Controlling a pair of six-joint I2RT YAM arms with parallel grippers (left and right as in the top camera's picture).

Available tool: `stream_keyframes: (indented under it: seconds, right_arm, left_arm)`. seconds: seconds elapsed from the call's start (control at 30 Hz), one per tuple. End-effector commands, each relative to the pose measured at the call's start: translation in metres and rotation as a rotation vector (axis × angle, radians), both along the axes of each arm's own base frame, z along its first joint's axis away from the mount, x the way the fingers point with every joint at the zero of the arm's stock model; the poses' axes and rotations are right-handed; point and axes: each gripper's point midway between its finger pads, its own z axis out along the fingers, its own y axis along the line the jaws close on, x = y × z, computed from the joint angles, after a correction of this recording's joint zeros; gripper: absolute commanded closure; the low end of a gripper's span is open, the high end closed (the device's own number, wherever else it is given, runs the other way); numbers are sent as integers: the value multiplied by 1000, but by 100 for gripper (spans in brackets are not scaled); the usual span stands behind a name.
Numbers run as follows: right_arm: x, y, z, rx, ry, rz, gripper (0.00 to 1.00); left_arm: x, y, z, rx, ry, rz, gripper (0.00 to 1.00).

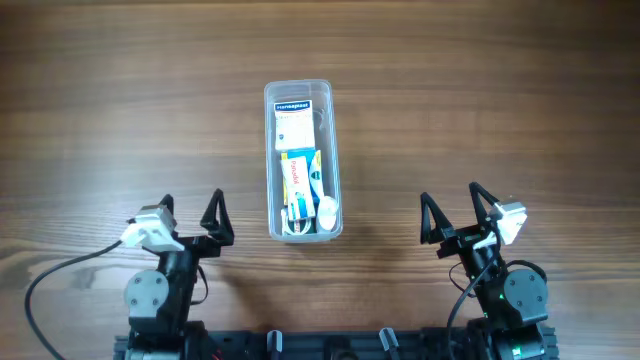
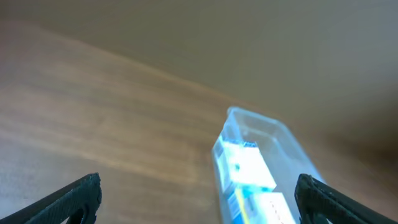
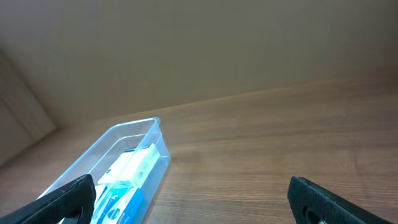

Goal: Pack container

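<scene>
Packing seems done: container (image 1: 298,88), frame centre, holds boxes (image 1: 293,120) (nearly full); left pincer (image 1: 190,205) and right pincer (image 1: 450,205) gape empty below; next calls only for keeping clear.

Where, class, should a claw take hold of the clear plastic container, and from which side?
Probably by the rim of the container along its long right wall, coming from above with the open right claw. The tub lies lengthwise away from the robot, and a bare strip shows between that wall and the boxes inside, likely room for one finger.
</scene>
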Motion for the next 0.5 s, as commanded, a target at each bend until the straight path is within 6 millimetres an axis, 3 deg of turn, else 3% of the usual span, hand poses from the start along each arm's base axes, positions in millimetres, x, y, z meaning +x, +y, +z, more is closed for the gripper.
stream_keyframes:
  seconds: [0.0, 0.47]
  right_arm:
    - [1, -3, -1, 4, 0, -15, 0]
    - [1, -3, -1, 4, 0, -15, 0]
  left_arm:
    - [2, -2, -9, 35, -4, -16, 0]
    - [2, -1, -9, 264, -25, -43, 0]
